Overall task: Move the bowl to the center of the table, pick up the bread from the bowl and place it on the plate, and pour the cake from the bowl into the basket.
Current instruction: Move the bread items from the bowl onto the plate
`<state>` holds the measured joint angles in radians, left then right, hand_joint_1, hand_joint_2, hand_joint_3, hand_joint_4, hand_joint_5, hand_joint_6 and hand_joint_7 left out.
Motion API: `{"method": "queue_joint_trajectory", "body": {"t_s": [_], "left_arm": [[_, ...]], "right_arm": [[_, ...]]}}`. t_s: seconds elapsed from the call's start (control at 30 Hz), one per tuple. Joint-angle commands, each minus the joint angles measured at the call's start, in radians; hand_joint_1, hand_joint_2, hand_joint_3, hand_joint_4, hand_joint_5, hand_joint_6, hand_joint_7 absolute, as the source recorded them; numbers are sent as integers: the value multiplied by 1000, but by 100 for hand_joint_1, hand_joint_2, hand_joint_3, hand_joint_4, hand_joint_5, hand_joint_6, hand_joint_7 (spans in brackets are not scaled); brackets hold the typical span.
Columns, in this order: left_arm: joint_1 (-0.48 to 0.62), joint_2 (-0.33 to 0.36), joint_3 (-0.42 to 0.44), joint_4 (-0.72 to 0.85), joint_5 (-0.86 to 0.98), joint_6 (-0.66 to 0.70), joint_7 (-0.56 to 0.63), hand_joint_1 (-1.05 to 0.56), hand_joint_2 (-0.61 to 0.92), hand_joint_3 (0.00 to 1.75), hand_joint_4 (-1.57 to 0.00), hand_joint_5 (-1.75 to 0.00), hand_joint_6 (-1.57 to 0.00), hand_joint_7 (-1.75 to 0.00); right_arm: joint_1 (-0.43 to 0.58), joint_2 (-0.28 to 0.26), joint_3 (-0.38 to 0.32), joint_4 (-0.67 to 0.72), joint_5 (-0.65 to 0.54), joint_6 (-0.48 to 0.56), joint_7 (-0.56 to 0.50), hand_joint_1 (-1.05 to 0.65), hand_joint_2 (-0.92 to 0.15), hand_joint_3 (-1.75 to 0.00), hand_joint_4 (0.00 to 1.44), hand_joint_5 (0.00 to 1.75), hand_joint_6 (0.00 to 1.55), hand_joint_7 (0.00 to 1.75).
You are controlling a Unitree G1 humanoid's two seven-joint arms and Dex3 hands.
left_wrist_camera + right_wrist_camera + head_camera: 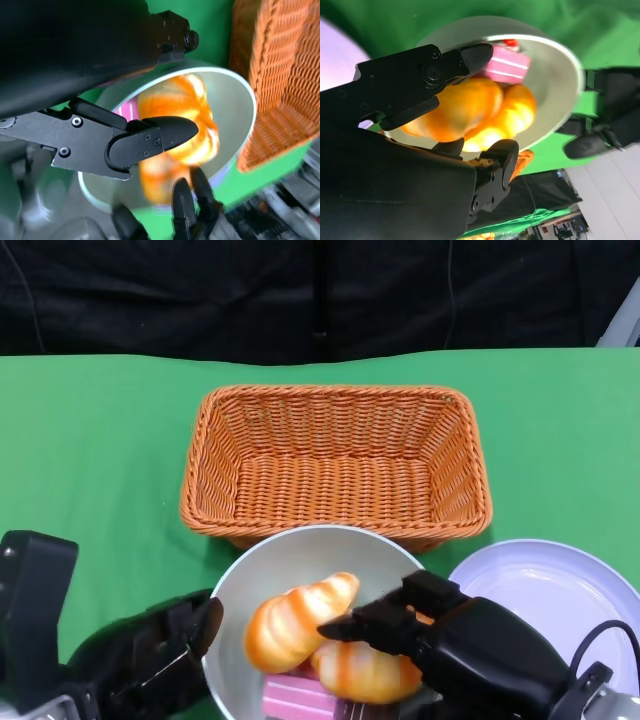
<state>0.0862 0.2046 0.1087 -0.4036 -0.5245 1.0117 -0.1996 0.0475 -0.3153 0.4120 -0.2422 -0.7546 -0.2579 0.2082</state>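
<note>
Green table [90, 440] carrying, ahead of both sets of fingers, the empty orange wicker basket [335, 465]; the pale plate [555, 585] lies bare just outboard of the right hand's fingers. The metal bowl [300, 555] sits between the two hands, its far rim touching or nearly touching the basket's near wall, so the centring step appears done and the bread transfer is judged to be the step in hand. Left hand [150, 655]: fingers at the bowl's left rim, with one finger reaching over the rim in the left wrist view; they are wide open, not clamping the rim, and they hold nothing else. Right hand [440, 635]: fingers [375, 625] narrowed and reaching over the right rim into the bowl, tips lying on or just above the lower of two golden bread rolls [295, 620]; the right wrist view shows a finger either side of a roll, but a firm grip cannot be confirmed. Pink cake [300, 700]: beneath the rolls, below the right fingertips. To do the step well, close on one roll only, across its narrow waist, keep the tips clear of the cake, lift straight up until clear of the rim, then carry outboard to the plate while the left hand steadies the bowl.
</note>
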Motion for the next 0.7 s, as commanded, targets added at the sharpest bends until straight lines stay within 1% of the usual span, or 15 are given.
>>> {"method": "queue_joint_trajectory", "body": {"t_s": [0.03, 0.07, 0.13, 0.2, 0.23, 0.3, 0.33, 0.37, 0.4, 0.43, 0.5, 0.53, 0.57, 0.6, 0.7], "left_arm": [[30, 44, -41, -15, 81, -138, -21, -60, 92, 54, -31, -17, -16, -5], [34, 45, -43, -9, 91, -166, -27, -59, 92, 54, -35, -19, -17, -6], [42, 44, -45, 1, 106, -212, -37, -59, 92, 53, -36, -20, -18, -6], [48, 42, -44, 6, 111, -239, -44, -58, 92, 54, -38, -22, -21, -7], [50, 42, -44, 8, 112, -247, -45, -57, 92, 54, -38, -22, -21, -7], [52, 42, -44, 11, 113, -255, -47, -57, 92, 54, -39, -23, -21, -7], [51, 34, -44, 16, 114, -267, -45, -57, 92, 55, -39, -23, -22, -6], [51, 29, -44, 21, 114, -276, -44, -56, 92, 54, -40, -24, -23, -7], [51, 25, -44, 24, 114, -283, -42, -56, 92, 54, -41, -25, -24, -7], [51, 23, -44, 26, 114, -288, -42, -56, 92, 53, -41, -25, -24, -7], [52, 23, -45, 28, 115, -293, -42, -56, 92, 53, -41, -26, -25, -7], [59, 24, -49, 28, 119, -304, -46, -56, 92, 53, -41, -26, -25, -7], [64, 25, -51, 28, 122, -312, -48, -56, 92, 53, -41, -26, -25, -7], [68, 25, -53, 29, 124, -318, -50, -56, 92, 53, -41, -26, -26, -7], [77, 24, -56, 32, 131, -325, -53, -55, 92, 53, -40, -27, -27, -7]], "right_arm": [[-17, -34, -8, 77, -26, -47, -78, -53, -89, 0, 15, 73, 34, 23], [-21, -36, -10, 101, -30, -63, -108, -46, -89, 0, 20, 73, 38, 23], [-31, -38, -14, 142, -29, -91, -159, -43, -89, 0, 24, 72, 41, 21], [-42, -34, -23, 183, -8, -125, -203, -25, -90, 0, 43, 70, 56, 22], [-46, -34, -24, 196, -2, -136, -217, -21, -91, 0, 48, 68, 60, 21], [-49, -34, -24, 208, 0, -147, -228, -18, -91, 0, 52, 66, 63, 20], [-64, -21, -33, 255, 30, -221, -291, -17, -91, 0, 53, 65, 64, 19], [-76, -12, -40, 292, 53, -280, -340, -10, -83, -26, 81, 99, 91, 51], [-86, -6, -45, 322, 67, -324, -376, -6, -50, -94, 92, 132, 98, 88], [-93, -3, -48, 345, 74, -354, -399, -4, -37, -121, 96, 143, 100, 101], [-101, -3, -49, 367, 71, -378, -415, -3, -26, -143, 99, 153, 101, 112], [-106, 21, -52, 375, 70, -420, -471, -3, -25, -145, 99, 153, 101, 114], [-110, 38, -54, 382, 68, -452, -515, -7, -18, -161, 100, 166, 89, 147], [-113, 50, -56, 389, 65, -476, -546, -9, -14, -168, 100, 171, 83, 163], [-134, 88, -71, 374, 59, -534, -625, -11, -9, -174, 102, 174, 80, 173]]}}
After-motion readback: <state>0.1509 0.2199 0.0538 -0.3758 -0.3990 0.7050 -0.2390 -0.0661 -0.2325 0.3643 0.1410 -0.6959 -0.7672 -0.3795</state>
